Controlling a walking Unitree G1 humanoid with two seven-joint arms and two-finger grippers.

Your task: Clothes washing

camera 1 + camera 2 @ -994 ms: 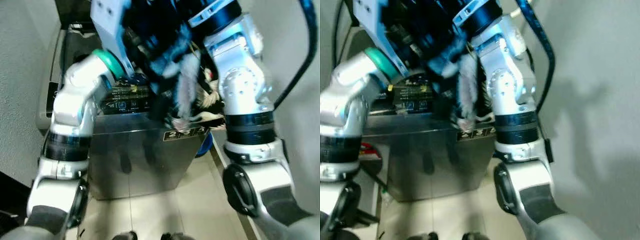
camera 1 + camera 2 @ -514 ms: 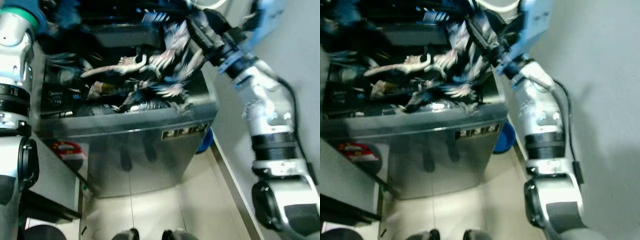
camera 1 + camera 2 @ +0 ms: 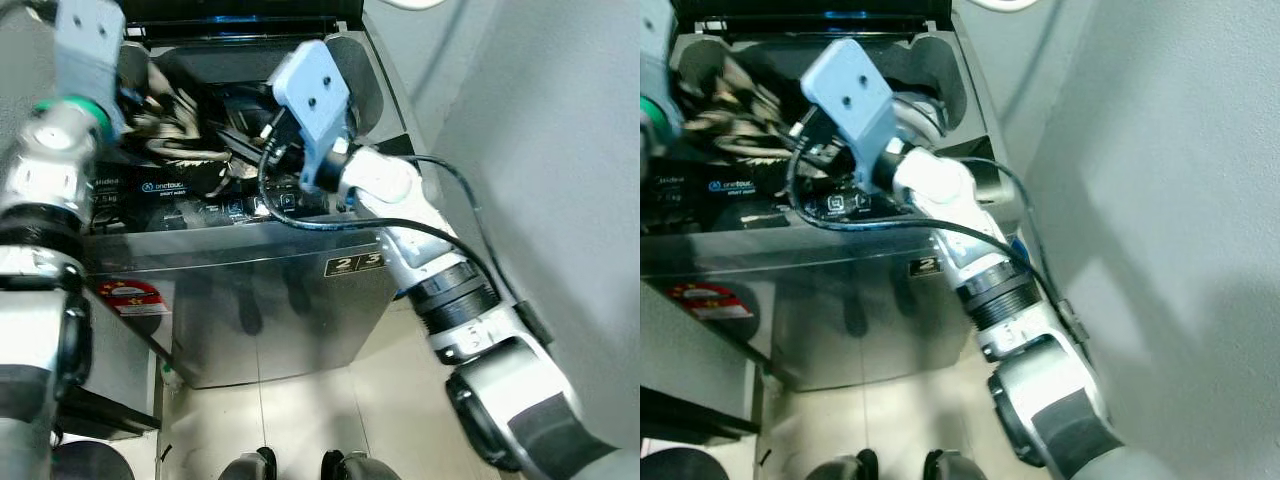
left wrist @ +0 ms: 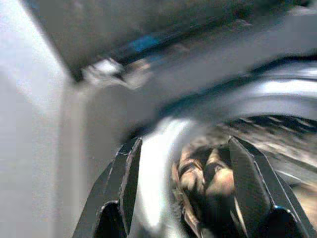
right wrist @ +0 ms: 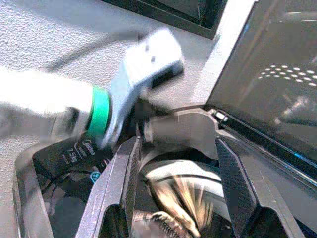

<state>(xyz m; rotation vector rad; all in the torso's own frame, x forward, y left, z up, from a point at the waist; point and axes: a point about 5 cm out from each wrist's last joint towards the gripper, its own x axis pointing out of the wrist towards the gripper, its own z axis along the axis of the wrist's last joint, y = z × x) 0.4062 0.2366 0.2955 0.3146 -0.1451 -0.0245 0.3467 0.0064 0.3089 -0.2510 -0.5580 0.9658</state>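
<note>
A silver top-loading washing machine [image 3: 280, 300] stands before me with its lid [image 3: 240, 10] up. A bundle of patterned brown and white clothes [image 3: 170, 120] lies in the drum at the left side. My right arm reaches over the control panel [image 3: 200, 195], and my right gripper [image 5: 177, 144] is open above the drum, with the clothes [image 5: 173, 198] below it. At the drum's left rim my left gripper [image 4: 183, 148] is open too; the clothes [image 4: 203, 178] lie just beyond its fingers, not held.
A grey wall [image 3: 560, 150] runs close along the machine's right side. A red sticker [image 3: 130, 297] marks the machine's front left. Pale tiled floor [image 3: 380, 400] lies in front, with my feet [image 3: 300, 468] at the bottom edge. A dark object [image 3: 90, 410] sits low on the left.
The clothes, held up between both arms and then spread over the opening, now lie in the drum. Both grippers have let go. My head view has shifted.
</note>
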